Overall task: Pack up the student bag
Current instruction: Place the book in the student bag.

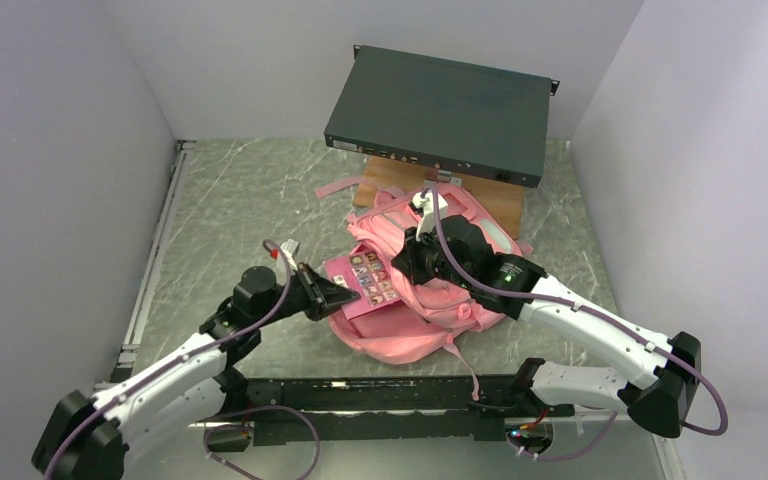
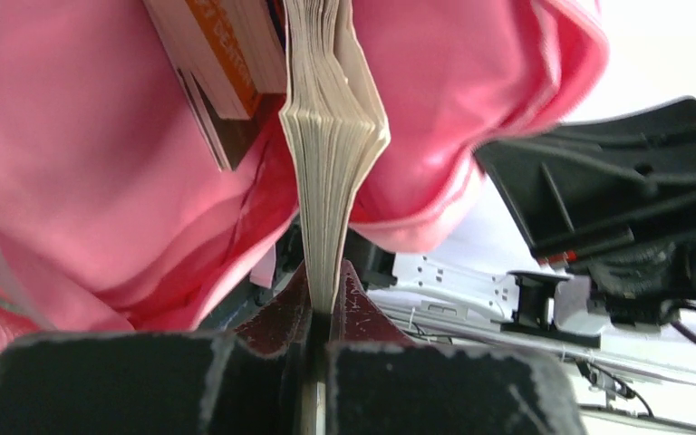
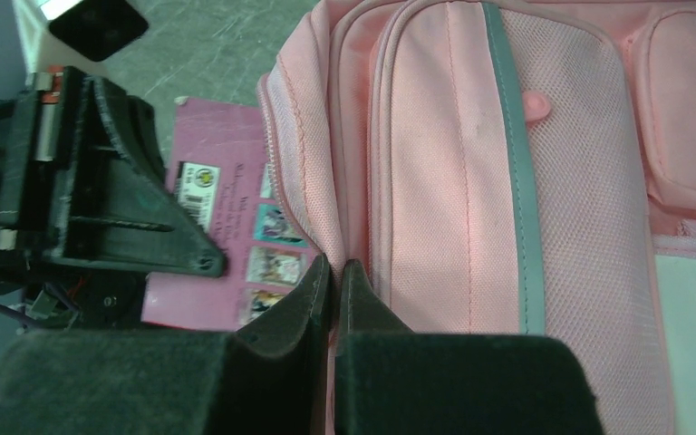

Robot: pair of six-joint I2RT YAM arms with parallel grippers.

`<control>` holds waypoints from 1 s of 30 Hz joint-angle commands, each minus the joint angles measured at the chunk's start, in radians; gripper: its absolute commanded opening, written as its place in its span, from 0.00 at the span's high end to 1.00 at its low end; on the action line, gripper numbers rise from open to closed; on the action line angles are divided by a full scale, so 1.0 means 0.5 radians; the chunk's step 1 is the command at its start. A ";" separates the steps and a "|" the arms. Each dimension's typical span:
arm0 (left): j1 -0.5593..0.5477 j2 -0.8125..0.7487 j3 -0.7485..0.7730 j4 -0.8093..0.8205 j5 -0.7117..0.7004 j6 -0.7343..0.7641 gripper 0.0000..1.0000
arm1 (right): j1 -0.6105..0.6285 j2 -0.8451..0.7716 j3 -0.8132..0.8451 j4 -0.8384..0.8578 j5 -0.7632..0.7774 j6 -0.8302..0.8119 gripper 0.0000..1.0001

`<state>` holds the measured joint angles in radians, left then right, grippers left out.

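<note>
Left pincer (image 2: 324,281) nips pink picture-grid paperback book (image 1: 365,280) by its pages, arm stretched low. Your right pincer (image 3: 335,267) pinches rim of big pink fabric backpack (image 3: 444,181), at middle of table (image 1: 220,200). Barcode label (image 3: 201,195): you can't read print.

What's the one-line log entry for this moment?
left gripper: shut on thin pink book | right gripper: shut on soft pink fabric backpack opening edge | book: partly inside backpack

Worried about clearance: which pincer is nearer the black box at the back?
Right. The right pincer pinches the pink backpack in front of the black box; the left pincer, gripping the book, sits farther from it.
</note>
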<state>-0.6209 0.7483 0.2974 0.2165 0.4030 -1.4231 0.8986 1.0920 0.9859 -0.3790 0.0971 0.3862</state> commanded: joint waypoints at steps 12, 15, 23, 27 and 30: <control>-0.399 1.450 0.426 1.584 -0.513 -0.165 1.00 | -0.034 -0.104 0.019 0.332 -0.021 0.022 1.00; -0.409 1.779 0.557 1.649 -0.559 -0.283 1.00 | -0.034 -0.121 0.013 0.314 -0.041 -0.029 1.00; -0.455 1.936 0.558 1.568 -0.607 -0.317 0.66 | -0.036 -0.187 -0.060 0.203 0.058 -0.087 1.00; -0.448 1.823 0.549 1.394 -0.522 -0.180 0.31 | -0.036 -0.171 -0.094 0.221 0.020 -0.110 1.00; -0.448 1.683 0.505 1.179 -0.437 -0.044 0.09 | -0.036 -0.149 -0.083 0.172 0.023 -0.137 1.00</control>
<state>-0.8391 1.6947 0.5529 0.8902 0.1223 -1.5425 0.8921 1.0302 0.9325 -0.3645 0.0608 0.3599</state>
